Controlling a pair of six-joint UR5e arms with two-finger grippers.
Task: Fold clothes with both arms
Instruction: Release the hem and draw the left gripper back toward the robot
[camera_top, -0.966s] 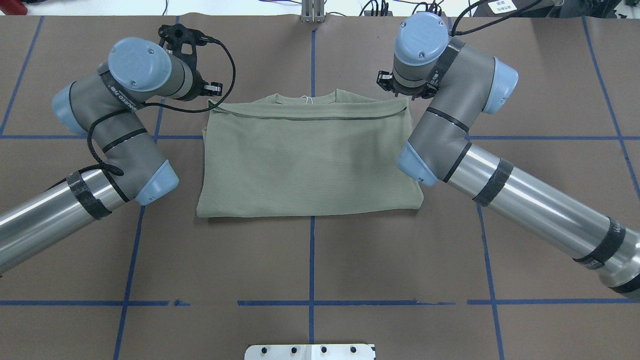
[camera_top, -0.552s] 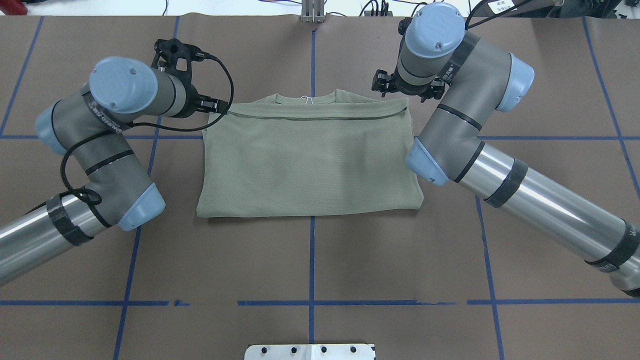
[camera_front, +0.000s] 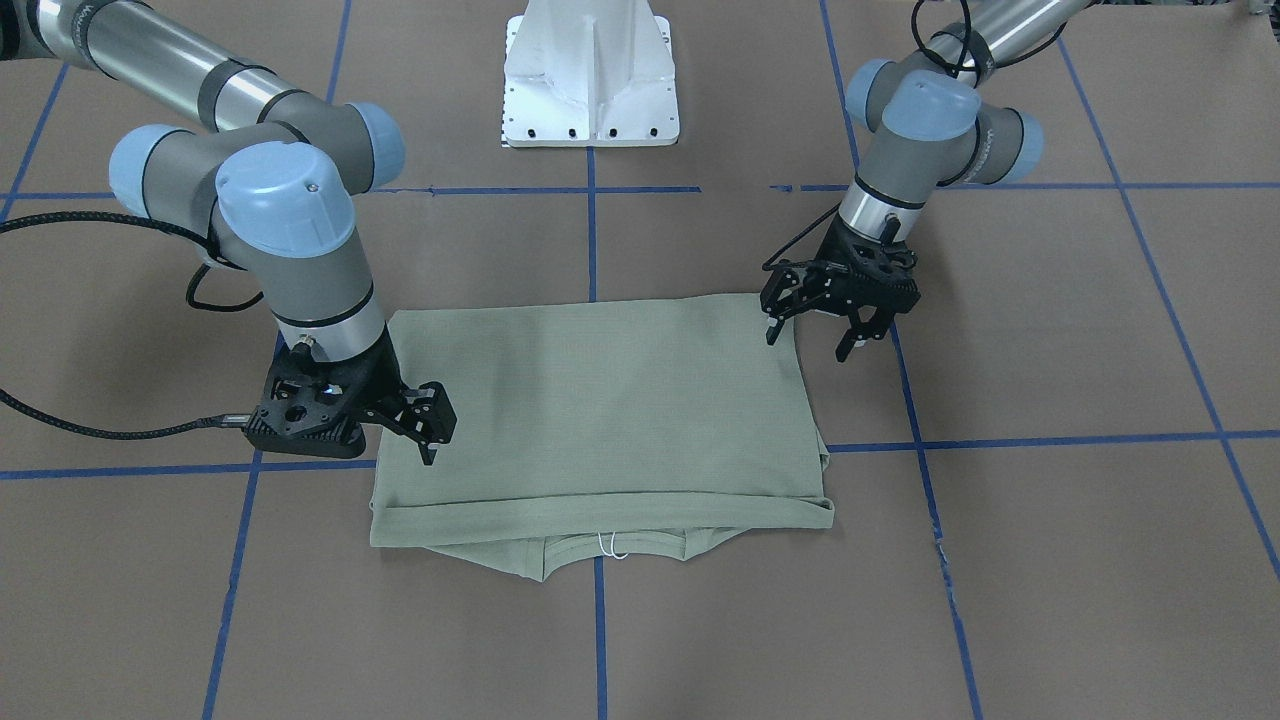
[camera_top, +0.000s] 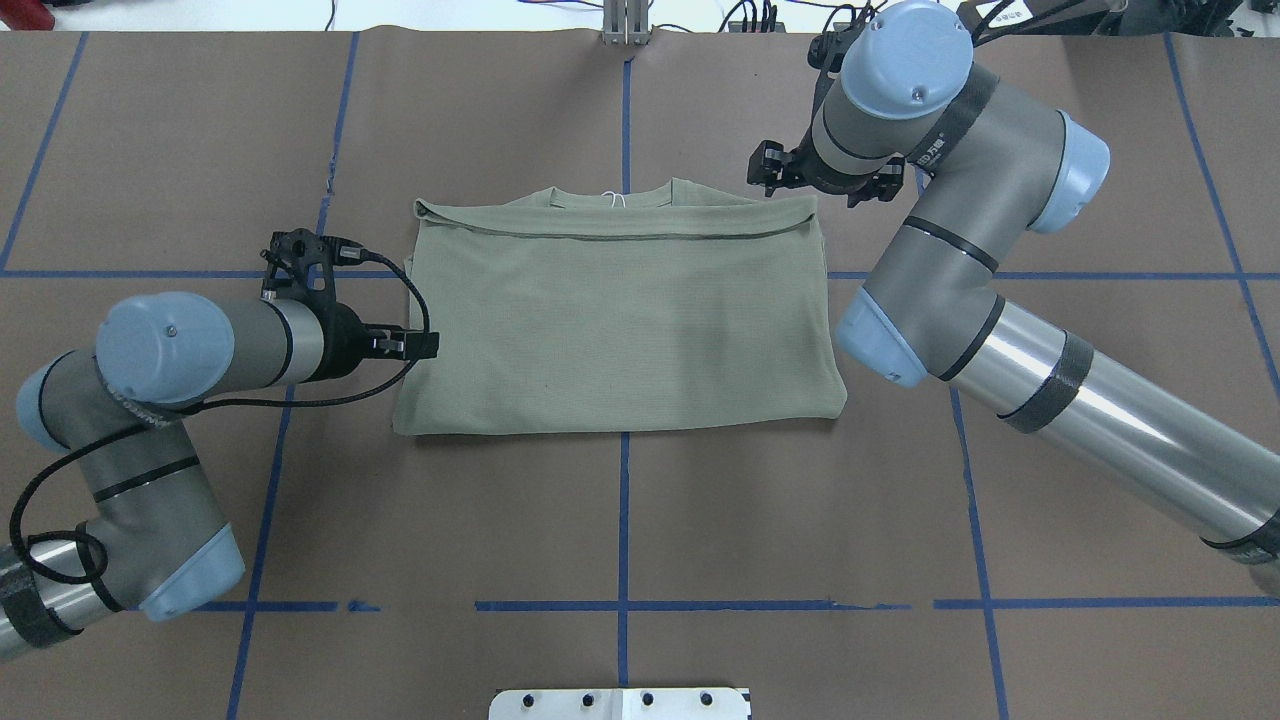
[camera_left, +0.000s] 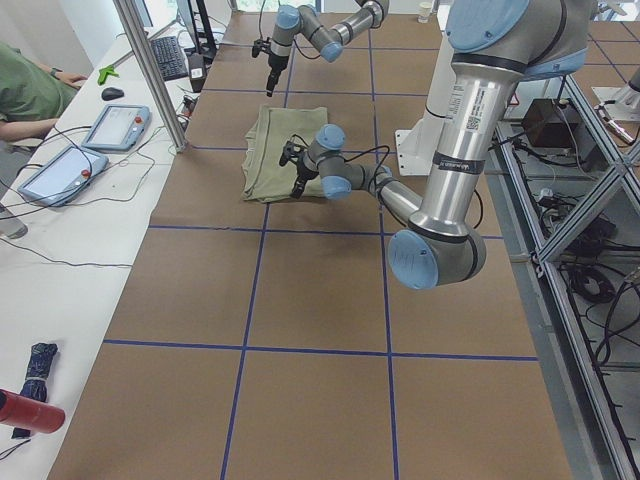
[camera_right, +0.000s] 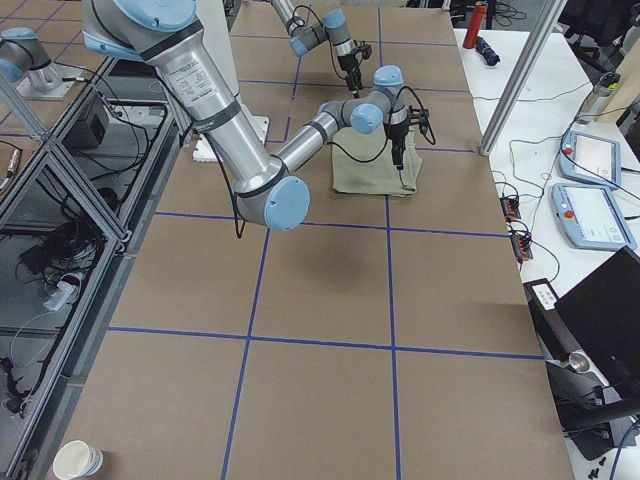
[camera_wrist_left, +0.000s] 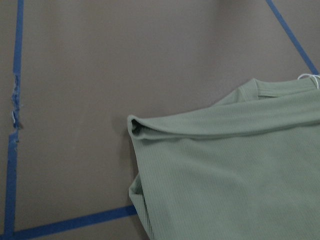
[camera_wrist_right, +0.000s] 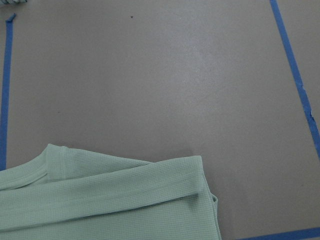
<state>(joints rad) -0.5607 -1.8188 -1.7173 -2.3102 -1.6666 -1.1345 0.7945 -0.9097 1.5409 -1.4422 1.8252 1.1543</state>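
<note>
My left gripper hovers with jaws spread and empty at the near-left edge of the shirt, which lies folded flat mid-table, collar on the far side. At its far-right corner the right gripper looks open too, though the wrist partly hides it. I'd bite every layer at both edges, then lift evenly together.

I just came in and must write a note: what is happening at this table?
Two grey-and-silver robot arms are folding a pale sage-green knit shirt, which lies folded into a rectangle on the brown paper-covered table. The left gripper is at the shirt's left edge, the right gripper near its far right corner. Both have open jaws and hold nothing.
</note>
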